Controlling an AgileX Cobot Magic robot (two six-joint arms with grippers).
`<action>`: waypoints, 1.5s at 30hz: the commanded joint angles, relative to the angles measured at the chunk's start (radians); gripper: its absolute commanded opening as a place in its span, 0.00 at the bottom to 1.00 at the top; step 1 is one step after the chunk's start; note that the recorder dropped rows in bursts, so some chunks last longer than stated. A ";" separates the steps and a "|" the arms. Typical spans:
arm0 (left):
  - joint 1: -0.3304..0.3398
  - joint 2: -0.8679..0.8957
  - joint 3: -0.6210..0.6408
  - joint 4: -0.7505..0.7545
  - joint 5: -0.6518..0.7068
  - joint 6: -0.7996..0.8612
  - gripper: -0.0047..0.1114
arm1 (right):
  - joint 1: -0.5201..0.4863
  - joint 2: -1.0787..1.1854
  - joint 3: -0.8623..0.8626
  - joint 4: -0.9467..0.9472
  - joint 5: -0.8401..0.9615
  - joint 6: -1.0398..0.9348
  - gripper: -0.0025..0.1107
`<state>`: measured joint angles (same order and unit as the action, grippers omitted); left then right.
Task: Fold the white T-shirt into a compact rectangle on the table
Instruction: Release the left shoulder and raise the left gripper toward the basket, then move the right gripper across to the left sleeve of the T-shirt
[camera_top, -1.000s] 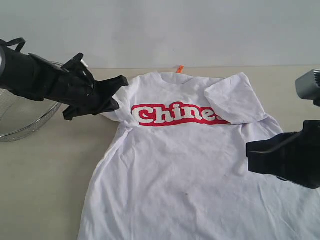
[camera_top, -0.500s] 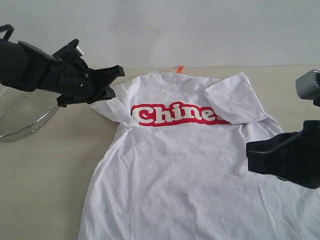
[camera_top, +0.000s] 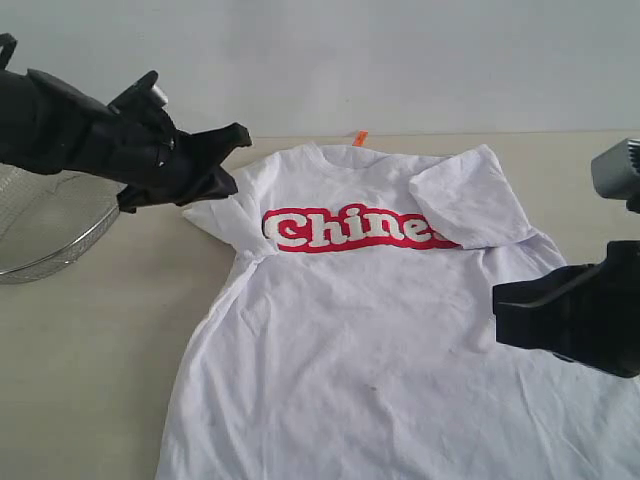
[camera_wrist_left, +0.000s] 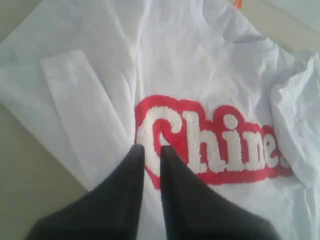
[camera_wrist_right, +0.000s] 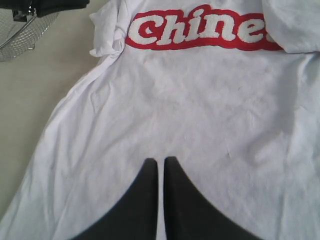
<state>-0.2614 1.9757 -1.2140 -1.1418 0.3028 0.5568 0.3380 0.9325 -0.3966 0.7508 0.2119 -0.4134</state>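
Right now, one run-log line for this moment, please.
white T-shirt flat on table, one sleeve folded in | left gripper near other sleeve, empty | right gripper shut, empty, above shirt body

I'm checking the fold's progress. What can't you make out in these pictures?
- White T-shirt: hem cut off by the exterior view's bottom edge.
- Red lettering: end tucked under the folded sleeve, every view.
- Wire basket: partly behind the left arm, cut by the exterior view's edge.

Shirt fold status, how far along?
Early. Done: one sleeve lies folded in over the end of the lettering. In hand: left claw hangs by the other sleeve, gripping nothing; right claw shut above the lower body. Left: the white T-shirt lies spread full length, no body folds yet.
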 joint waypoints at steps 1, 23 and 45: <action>0.001 0.004 0.008 0.054 0.047 -0.019 0.33 | 0.001 0.003 -0.012 0.001 -0.013 -0.039 0.02; 0.140 -0.480 0.299 0.505 0.096 -0.229 0.28 | 0.040 1.083 -1.289 -0.267 0.589 -0.063 0.36; 0.140 -0.601 0.454 0.525 0.036 -0.217 0.28 | 0.195 1.568 -1.900 -0.598 0.736 0.121 0.36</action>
<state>-0.1243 1.3843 -0.7629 -0.6238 0.3511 0.3417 0.5250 2.4821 -2.2853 0.2171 0.9595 -0.3084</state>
